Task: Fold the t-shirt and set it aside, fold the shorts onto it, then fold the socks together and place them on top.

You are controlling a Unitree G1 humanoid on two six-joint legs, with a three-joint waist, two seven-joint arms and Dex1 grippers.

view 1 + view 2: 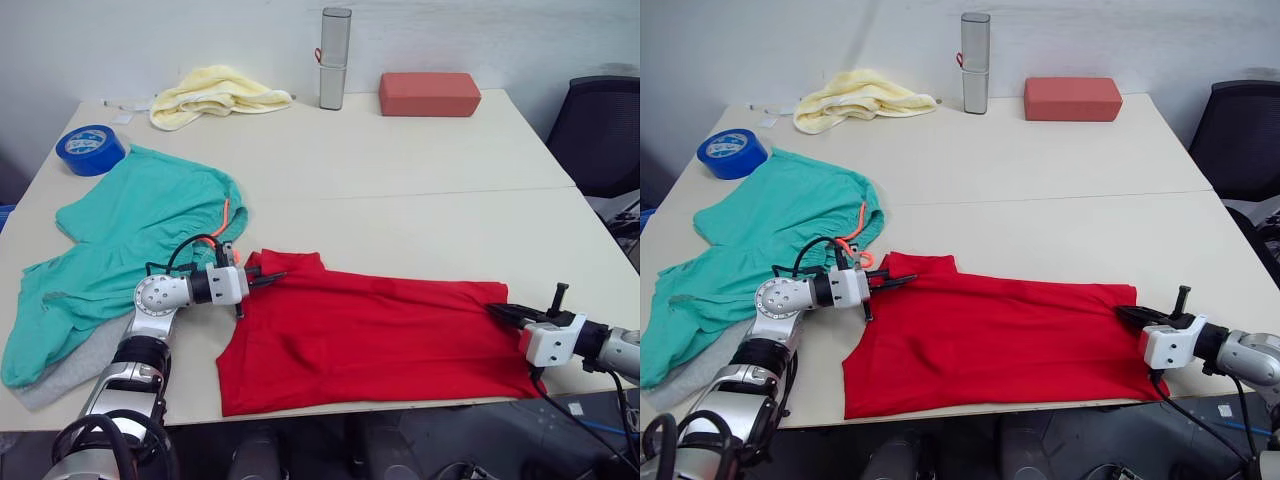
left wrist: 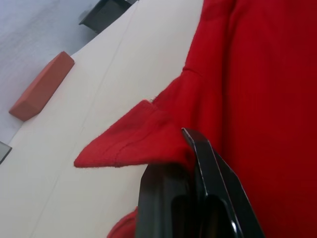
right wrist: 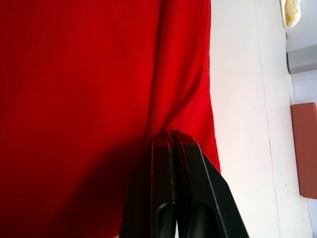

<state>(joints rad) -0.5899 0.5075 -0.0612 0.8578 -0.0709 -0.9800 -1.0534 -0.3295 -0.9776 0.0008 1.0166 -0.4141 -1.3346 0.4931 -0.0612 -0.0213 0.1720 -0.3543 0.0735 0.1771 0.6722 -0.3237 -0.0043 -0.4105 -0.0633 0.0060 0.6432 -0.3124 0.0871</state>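
1. The t-shirt point(image 1: 370, 335) lies partly folded just beside the shorts point(image 1: 130, 240)
2. Left gripper point(image 1: 268, 279) and right gripper point(image 1: 503, 312) each pinch a t-shirt edge
3. Shorts unfolded; socks point(image 1: 60, 372), seemingly under the shorts, remain

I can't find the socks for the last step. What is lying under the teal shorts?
A light grey fabric pokes out beneath the shorts at the table's near left edge, likely the socks. How much lies underneath is covered.

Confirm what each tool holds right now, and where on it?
Both pinch the t-shirt: left tool at a far-edge corner on its side, right tool at the opposite far-edge end.
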